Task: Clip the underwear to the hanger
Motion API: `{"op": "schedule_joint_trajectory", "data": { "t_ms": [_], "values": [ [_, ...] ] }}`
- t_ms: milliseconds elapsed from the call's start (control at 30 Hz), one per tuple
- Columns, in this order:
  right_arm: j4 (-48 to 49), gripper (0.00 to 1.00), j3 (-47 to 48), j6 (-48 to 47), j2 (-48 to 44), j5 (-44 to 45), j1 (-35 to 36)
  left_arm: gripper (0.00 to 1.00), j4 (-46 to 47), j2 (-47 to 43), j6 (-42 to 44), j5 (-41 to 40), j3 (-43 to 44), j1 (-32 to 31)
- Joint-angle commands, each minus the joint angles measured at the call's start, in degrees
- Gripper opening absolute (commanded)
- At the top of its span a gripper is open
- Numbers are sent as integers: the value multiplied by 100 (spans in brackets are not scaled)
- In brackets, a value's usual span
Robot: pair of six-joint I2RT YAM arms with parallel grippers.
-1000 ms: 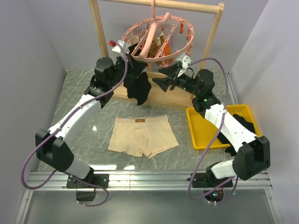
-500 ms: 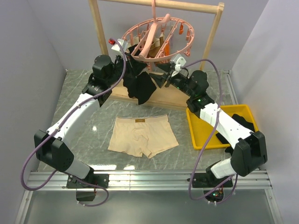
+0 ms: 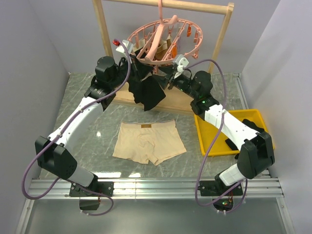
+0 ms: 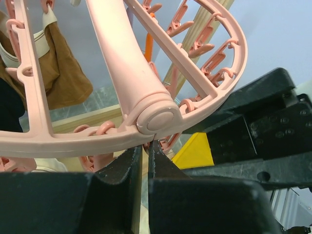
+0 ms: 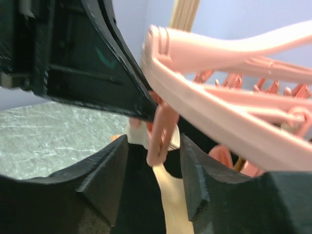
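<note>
The underwear (image 3: 148, 141), pale beige boxer briefs, lies flat on the table in front of both arms, with neither gripper near it. The pink hanger (image 3: 163, 41) hangs from the wooden rack. My left gripper (image 4: 147, 145) is shut on the edge of the hanger's ring (image 4: 146, 83). My right gripper (image 5: 153, 141) is open around a dangling pink clip (image 5: 161, 131), with a gap on each side. A black garment (image 3: 148, 92) hangs below the ring between the two grippers. I cannot tell what holds it.
The wooden rack's left post (image 3: 105, 34) and right post (image 3: 222, 39) flank the hanger. A brown garment (image 4: 66, 73) is clipped at the ring's far side. A yellow tray (image 3: 199, 131) at the right holds a black garment (image 3: 253, 129).
My right gripper has moved slightly left at the hanger, and its jaws have narrowed around a clip. The left gripper stayed shut at the ring. The black garment swung slightly right.
</note>
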Motion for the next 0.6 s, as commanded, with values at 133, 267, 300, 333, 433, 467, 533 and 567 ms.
{"op": "schedule_joint_trajectory", "data": {
  "t_ms": [133, 267, 300, 333, 433, 467, 533, 567],
  "values": [
    [115, 35, 477, -207, 130, 19, 264, 1, -271, -252, 145, 550, 87, 9],
    [-17, 10, 653, -252, 218, 115, 370, 19, -236, -401, -109, 514, -1, 193],
    [-52, 2, 679, -278, 235, 142, 388, 27, -236, -437, -136, 541, -10, 229],
    [-88, 0, 706, -278, 261, 272, 440, 30, -253, -481, -154, 549, -53, 273],
    [-149, 0, 794, -278, 305, 414, 502, 44, -236, -683, -250, 532, -176, 378],
    [-141, 0, 811, -304, 306, 432, 563, 46, -210, -788, -277, 523, -220, 405],
    [-123, 0, 811, -339, 306, 528, 616, 56, -34, -902, -329, 375, -395, 405],
    [-114, 0, 820, -331, 306, 520, 651, 58, -7, -964, -399, 356, -431, 405]
  ]
}}
